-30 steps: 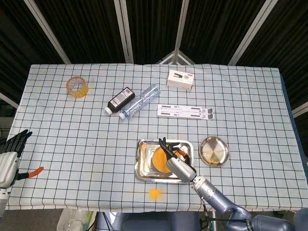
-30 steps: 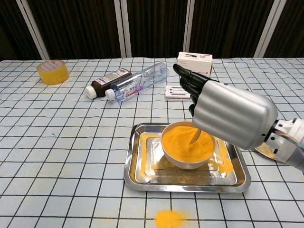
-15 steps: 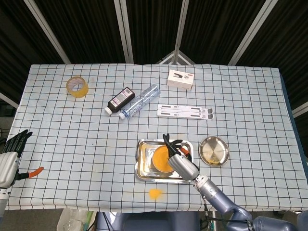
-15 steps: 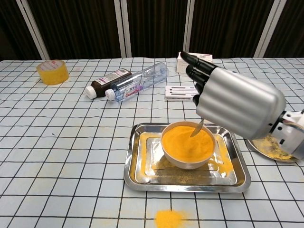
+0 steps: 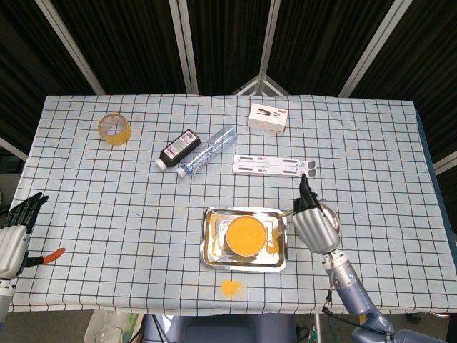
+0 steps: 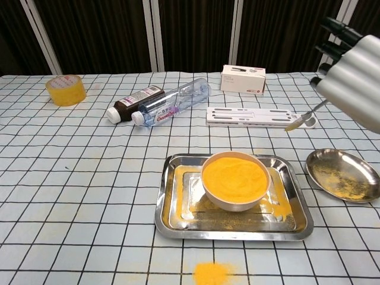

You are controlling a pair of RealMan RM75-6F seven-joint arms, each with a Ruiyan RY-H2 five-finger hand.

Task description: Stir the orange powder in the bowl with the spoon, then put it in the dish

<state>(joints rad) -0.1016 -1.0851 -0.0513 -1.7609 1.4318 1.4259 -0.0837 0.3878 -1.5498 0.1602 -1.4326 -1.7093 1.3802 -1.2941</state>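
Spoon (image 6: 301, 120), clamped in the right hand (image 6: 355, 77) beside the dish (image 6: 344, 178): keep it level, carry over the dish, then tip slowly.

table (image 5: 86, 186): checked cloth | tape (image 5: 114, 128) | bottles (image 5: 196, 151) | box (image 5: 268, 118) | tray (image 5: 210, 246) | dish (image 6: 343, 175) | spilled powder (image 6: 212, 273)

Two metal hands with black fingers on grey arms.
The right hand (image 5: 313, 223) has a smooth, silver-grey shell, ribbed in rounded ridges across its back in the chest view, with glossy black fingers (image 6: 334, 25). Behind it runs a slim wrist of blue-grey segments with a pale band, and a thin dark cable trails beside the forearm. The left hand (image 5: 13, 236) at the table edge shows the same pale shell and black fingers.
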